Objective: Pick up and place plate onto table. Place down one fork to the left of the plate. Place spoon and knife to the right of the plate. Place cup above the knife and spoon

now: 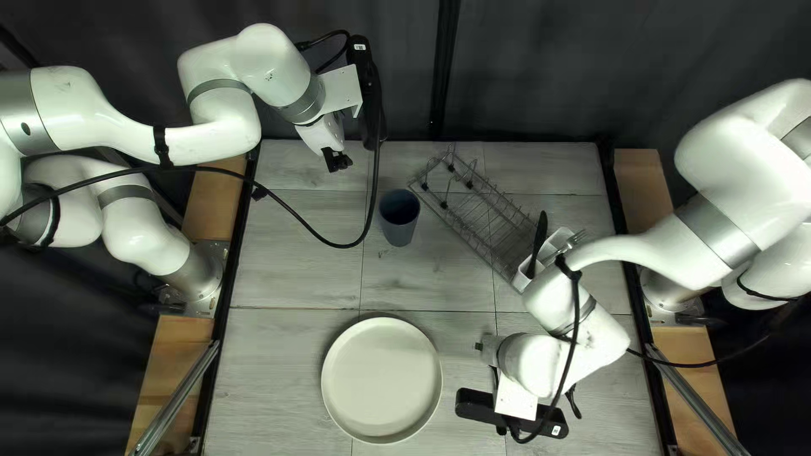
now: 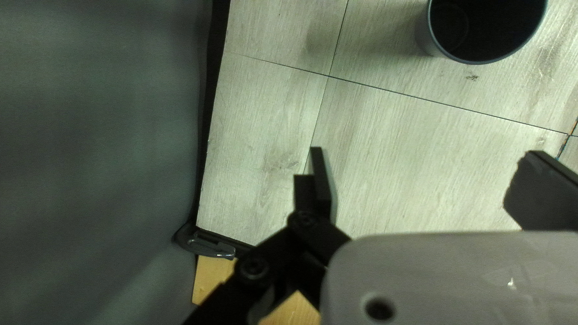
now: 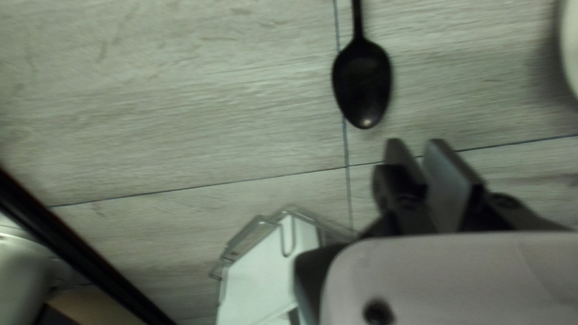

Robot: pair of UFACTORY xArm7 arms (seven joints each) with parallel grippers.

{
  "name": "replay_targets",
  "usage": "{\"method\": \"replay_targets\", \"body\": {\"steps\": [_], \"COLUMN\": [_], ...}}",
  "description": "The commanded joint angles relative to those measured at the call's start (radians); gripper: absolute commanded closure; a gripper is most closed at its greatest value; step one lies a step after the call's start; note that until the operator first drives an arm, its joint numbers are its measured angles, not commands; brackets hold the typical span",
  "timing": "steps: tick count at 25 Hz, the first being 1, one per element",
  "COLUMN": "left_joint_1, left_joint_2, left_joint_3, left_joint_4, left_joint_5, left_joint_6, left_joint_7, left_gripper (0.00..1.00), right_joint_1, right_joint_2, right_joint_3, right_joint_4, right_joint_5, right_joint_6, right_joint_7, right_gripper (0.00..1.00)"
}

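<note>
Left end effector point(image 1: 336, 160): raised over the table's far left part, its fingers spread wide with nothing between them.
Right end effector point(image 1: 488, 349): mostly hidden by its arm from above; my wrist view shows its fingers nearly together, a narrow gap between them and nothing held.
Table point(image 1: 287, 270): pale and wood-grained, carrying everything here.
Rack point(image 1: 507, 224): wire, set at a slant on the far right part.
Plate point(image 1: 382, 380): pale and round, flat on the table's near part.
Holders point(image 1: 522, 279): white, at the rack's near right end.
Cup point(image 1: 399, 217): dark blue-grey, upright beyond the plate, near the rack's left corner.
Spoon point(image 3: 362, 81): black, on the table to the plate's right, bowl toward the rack.
Black utensil point(image 1: 538, 241): in the holders; I cannot tell its kind.
Fork point(image 1: 574, 239): silvery, in the holders, tines showing.
</note>
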Motion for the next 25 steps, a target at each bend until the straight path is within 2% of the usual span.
{"method": "replay_targets", "body": {"steps": [1, 3, 7, 9, 15, 18, 19, 20, 21, 25], "left_joint_1": [0.0, 0.0, 0.0, 0.0, 0.0, 0.0, 0.0, 0.0, 0.0, 0.0], "left_joint_2": [0.0, 0.0, 0.0, 0.0, 0.0, 0.0, 0.0, 0.0, 0.0, 0.0], "left_joint_3": [0.0, 0.0, 0.0, 0.0, 0.0, 0.0, 0.0, 0.0, 0.0, 0.0], "left_joint_4": [0.0, 0.0, 0.0, 0.0, 0.0, 0.0, 0.0, 0.0, 0.0, 0.0], "left_joint_5": [0.0, 0.0, 0.0, 0.0, 0.0, 0.0, 0.0, 0.0, 0.0, 0.0], "left_joint_6": [0.0, 0.0, 0.0, 0.0, 0.0, 0.0, 0.0, 0.0, 0.0, 0.0], "left_joint_7": [0.0, 0.0, 0.0, 0.0, 0.0, 0.0, 0.0, 0.0, 0.0, 0.0], "left_gripper": [0.0, 0.0, 0.0, 0.0, 0.0, 0.0, 0.0, 0.0, 0.0, 0.0], "right_joint_1": [0.022, 0.035, 0.123, 0.141, 0.115, 0.044, 0.007, -0.004, -0.019, -0.029], "right_joint_2": [0.022, 0.025, 0.155, 0.2, 0.194, 0.063, -0.05, -0.102, -0.226, -0.437], "right_joint_3": [0.003, 0.011, -0.002, -0.011, -0.004, 0.026, 0.034, 0.032, 0.006, -0.093], "right_joint_4": [-0.002, -0.002, 0.111, 0.136, 0.071, -0.029, -0.096, -0.123, -0.182, -0.282], "right_joint_5": [0.02, 0.034, -0.027, -0.05, -0.072, 0.001, 0.07, 0.103, 0.184, 0.284], "right_joint_6": [0.008, 0.006, 0.016, 0.005, -0.071, -0.077, -0.071, -0.065, -0.041, 0.019], "right_joint_7": [0.075, 0.106, 0.175, 0.168, 0.116, 0.032, -0.032, -0.064, -0.142, -0.219], "right_gripper": [0.0, 0.0, 0.0, 0.0, 0.0, 0.0, 0.0, 0.0, 0.0, 0.0]}}
